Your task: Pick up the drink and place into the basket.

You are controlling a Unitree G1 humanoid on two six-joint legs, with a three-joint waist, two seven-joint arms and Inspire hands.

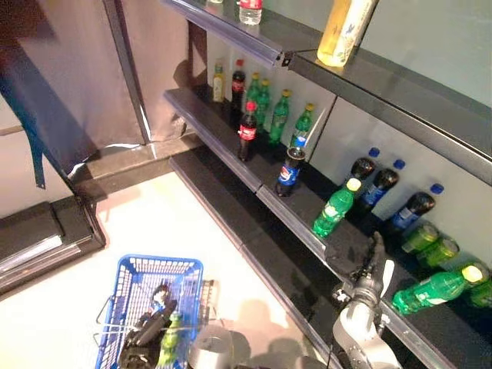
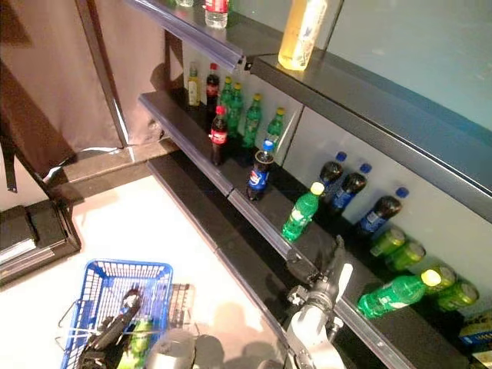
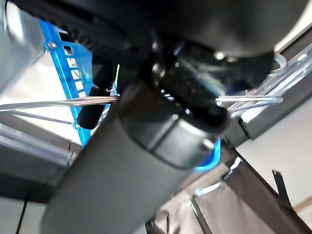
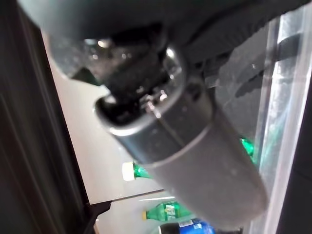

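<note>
Drink bottles (image 1: 334, 209) crowd the shelf; right hand (image 1: 377, 270) fingers straight, left hand (image 1: 150, 327) fingers hidden inside the basket (image 1: 123, 284).

I log a bright blue basket (image 1: 131, 286) with silvery wire handles. Shelf (image 1: 307, 223) dark grey. Green bottle (image 1: 335, 207), yellow cap. Cola bottle (image 1: 247, 131) dark, red cap and label. Another dark bottle (image 1: 290, 171), blue label. Pale yellow bottle (image 1: 345, 31) up top. Right hand (image 1: 374, 270) dark, white thumb cover.

Right hand (image 1: 374, 270) raised, fingers straight; left hand (image 1: 150, 327) low.
</note>
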